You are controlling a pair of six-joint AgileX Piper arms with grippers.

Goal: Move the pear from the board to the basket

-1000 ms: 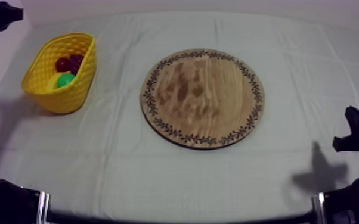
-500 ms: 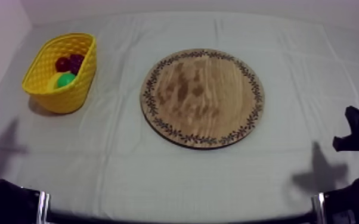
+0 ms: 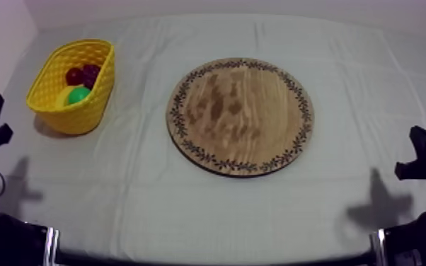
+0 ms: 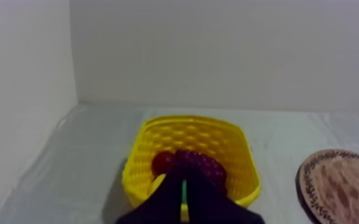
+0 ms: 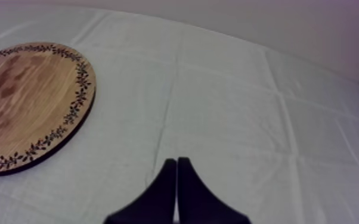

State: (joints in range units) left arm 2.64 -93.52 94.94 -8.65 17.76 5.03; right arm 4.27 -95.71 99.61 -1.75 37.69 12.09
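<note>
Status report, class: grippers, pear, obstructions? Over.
Left gripper shut near basket; right gripper shut beside board. Pear in basket, off board. Nothing in the way.

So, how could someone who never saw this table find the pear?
Look at the grey-white cloth's left side, where the yellow basket stands apart from the wooden board. The pear lies inside it, the only green thing beside a small red fruit and grapes.

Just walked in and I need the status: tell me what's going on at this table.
Nothing is being handled. The pear lies in the yellow basket with the grapes and a small red fruit, and the wooden board is bare. The left pincer, shut on nothing, hangs near the basket; the right pincer, also shut, sits over the cloth beside the board.
</note>
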